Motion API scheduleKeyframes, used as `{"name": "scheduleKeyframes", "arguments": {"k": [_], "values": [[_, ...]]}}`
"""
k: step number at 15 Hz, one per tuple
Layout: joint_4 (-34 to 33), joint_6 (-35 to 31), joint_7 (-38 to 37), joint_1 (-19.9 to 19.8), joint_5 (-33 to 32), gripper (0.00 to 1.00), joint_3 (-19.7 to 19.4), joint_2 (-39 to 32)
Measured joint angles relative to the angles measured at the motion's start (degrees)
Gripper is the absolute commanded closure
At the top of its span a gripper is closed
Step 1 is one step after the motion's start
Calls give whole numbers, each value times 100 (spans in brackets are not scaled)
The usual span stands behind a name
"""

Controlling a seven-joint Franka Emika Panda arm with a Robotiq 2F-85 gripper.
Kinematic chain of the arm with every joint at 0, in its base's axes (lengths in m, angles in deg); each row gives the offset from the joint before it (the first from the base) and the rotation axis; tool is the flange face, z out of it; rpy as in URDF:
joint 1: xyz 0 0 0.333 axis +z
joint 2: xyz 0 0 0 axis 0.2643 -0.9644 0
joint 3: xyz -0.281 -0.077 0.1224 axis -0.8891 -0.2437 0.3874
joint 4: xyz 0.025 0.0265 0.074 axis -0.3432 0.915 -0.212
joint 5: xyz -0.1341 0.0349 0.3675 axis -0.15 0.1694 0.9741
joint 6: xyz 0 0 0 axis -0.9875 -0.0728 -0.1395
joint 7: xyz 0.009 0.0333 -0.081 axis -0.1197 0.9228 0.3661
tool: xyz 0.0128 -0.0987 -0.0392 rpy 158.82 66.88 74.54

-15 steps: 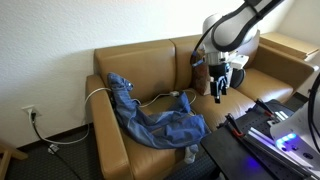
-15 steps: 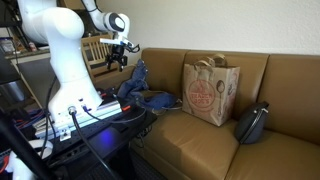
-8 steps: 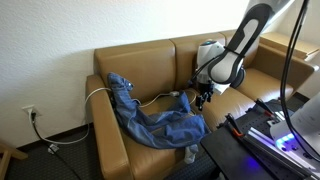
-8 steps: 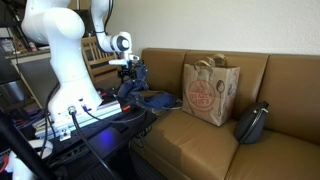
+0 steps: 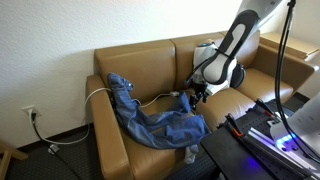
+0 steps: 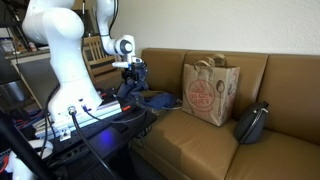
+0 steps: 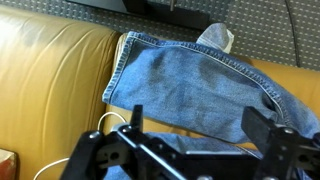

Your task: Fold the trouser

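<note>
Tool [image 5: 197,93]: 2-finger Robotiq unit on your Panda arm, hanging low over the seat near the inner end of the trouser, also seen in an exterior view [image 6: 133,72]. In the wrist view the tool [image 7: 198,120] has its fingers [image 7: 135,122] spread wide with nothing between them but denim lying underneath; you cannot tell from any view whether they touch the cloth. Trouser [image 5: 150,118]: 1 pair, blue denim, unfolded and rumpled, draped from the armrest across the end seat cushion of the couch, with 1 part hanging over the front edge; in the wrist view the trouser [image 7: 190,85] shows a stitched hem and a pale patch of lining at the top. Couch [image 5: 150,62]: tan leather, cushioned, with backrest and armrests. White cable [image 5: 150,99]: 1, lying on the seat beside the denim, looped at the cloth's edge in the wrist view [image 7: 105,125]. Paper bag [image 6: 208,92]: 1, brown with a red print, upright on the seat, well apart from the trouser. Dark bag [image 6: 252,122]: 1, slumped beside the paper bag. Wall outlet [image 5: 28,112]: 1, with a black cord plugged in.
</note>
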State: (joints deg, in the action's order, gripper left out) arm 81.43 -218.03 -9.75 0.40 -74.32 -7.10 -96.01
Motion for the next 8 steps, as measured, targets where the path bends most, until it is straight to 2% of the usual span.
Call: {"name": "scheduleKeyframes", "arguments": {"k": [2, 3, 5, 8], "values": [[-64, 90, -176, 167, -78, 0, -172, -78], [-163, -97, -362, 314, -181, 0, -339, -220], [-502, -912, -821, 821, -496, 0, -893, -777], [-1286, -1842, -1270, 1581, -254, 0, -1560, -1918]]}}
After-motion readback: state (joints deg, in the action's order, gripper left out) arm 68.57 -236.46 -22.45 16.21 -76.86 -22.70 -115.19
